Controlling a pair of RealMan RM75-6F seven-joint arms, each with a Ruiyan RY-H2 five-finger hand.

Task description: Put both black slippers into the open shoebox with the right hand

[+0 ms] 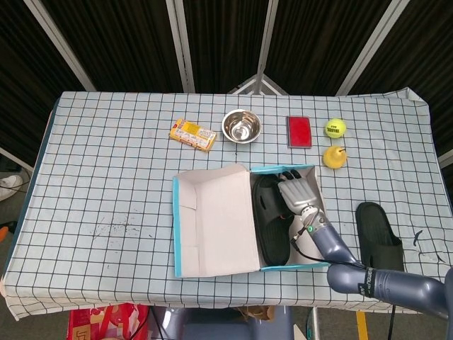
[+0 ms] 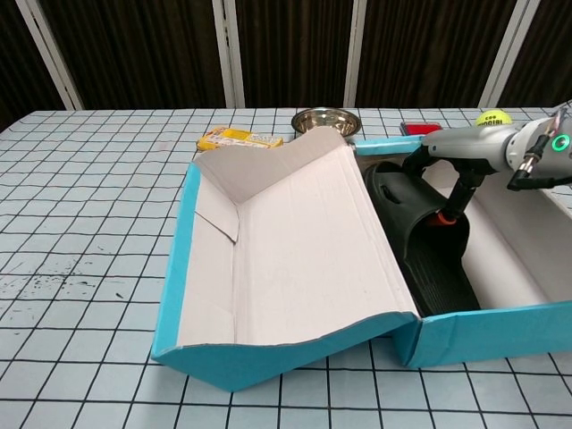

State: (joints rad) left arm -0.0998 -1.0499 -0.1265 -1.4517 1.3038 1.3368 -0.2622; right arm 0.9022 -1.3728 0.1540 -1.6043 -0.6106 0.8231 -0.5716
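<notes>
Currently the shoebox (image 1: pixel 212 219) sits open on the table (image 1: pixel 106 184), one black slipper (image 1: pixel 271 219) lying inside. Right hand (image 1: pixel 297 193) hovers over that slipper, fingers apart, holding nothing. Second black slipper (image 1: pixel 379 239) lies on the table, right of the box.

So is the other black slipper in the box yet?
No, it is still out. That slipper lies flat on the table, right of the shoebox. Only one slipper is inside, beside the right hand.
</notes>
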